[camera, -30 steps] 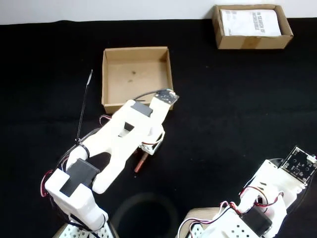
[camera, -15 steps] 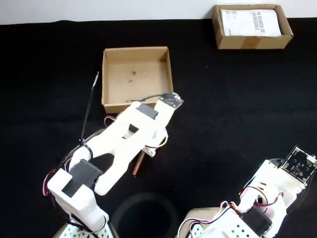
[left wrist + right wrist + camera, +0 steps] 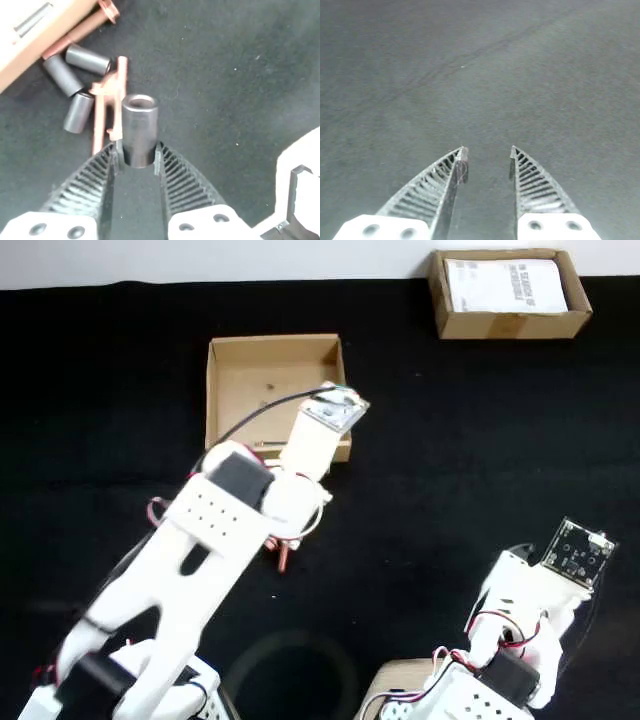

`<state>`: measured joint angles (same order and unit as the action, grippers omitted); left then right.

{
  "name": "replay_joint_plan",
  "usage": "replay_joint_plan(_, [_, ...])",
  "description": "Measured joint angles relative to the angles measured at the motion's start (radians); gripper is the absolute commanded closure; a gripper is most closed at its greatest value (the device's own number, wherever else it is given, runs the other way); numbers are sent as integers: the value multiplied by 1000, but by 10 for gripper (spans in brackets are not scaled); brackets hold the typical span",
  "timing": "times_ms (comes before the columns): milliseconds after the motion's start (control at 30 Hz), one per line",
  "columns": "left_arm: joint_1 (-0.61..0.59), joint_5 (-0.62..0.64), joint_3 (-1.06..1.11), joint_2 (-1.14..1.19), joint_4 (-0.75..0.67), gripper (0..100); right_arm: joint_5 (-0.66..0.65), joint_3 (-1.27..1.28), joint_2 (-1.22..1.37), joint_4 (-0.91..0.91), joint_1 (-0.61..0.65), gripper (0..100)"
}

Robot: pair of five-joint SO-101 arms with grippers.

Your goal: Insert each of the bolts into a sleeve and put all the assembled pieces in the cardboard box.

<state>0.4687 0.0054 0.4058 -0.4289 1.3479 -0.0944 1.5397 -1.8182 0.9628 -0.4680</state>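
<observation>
Since each bolt has to go down a bore, the held sleeve (image 3: pixel 139 127) stands with its hollow end turned toward the wrist camera. That is item one, clenched low on its body by the left gripper (image 3: pixel 136 151), so the mouth is left free.

Item two: three loose sleeves (image 3: pixel 88 59), dark, lying on their sides in a cluster just beside the cardboard box (image 3: pixel 27 37).

Item three: copper bolts (image 3: pixel 106 97), several lying among and touching those sleeves, and a further bolt (image 3: pixel 82 29) along the box wall; the exact count cannot be told.

Item four: cardboard box (image 3: pixel 260 390), open-topped, with an assembled piece in the part that shows from above. It is judged to be the destination for finished pairs, hence the stock heaped at its near wall.

Item five: right gripper (image 3: pixel 487 161), jaws parted, holding nothing, over bare black table (image 3: pixel 470 60) — probably free to fetch a bolt for the presented sleeve.

Progress is judged early, with a pair already joined.
</observation>
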Motion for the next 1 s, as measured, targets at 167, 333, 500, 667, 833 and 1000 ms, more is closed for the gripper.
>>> replay_joint_plan(167, [11,0,157,-57,-40,992,5,0,0,0,38,875])
replay_joint_plan(333, [95,0,307,-61,-199,991,5,0,0,0,44,875])
replay_joint_plan(500, [147,0,344,-61,-425,989,5,0,0,0,44,875])
replay_joint_plan(667, [149,0,344,-21,-557,947,5,0,0,0,44,875])
replay_joint_plan(833, [149,0,341,189,-609,838,5,0,0,0,44,875])
replay_joint_plan(1000, [147,0,244,419,-618,839,5,0,0,0,21,875])
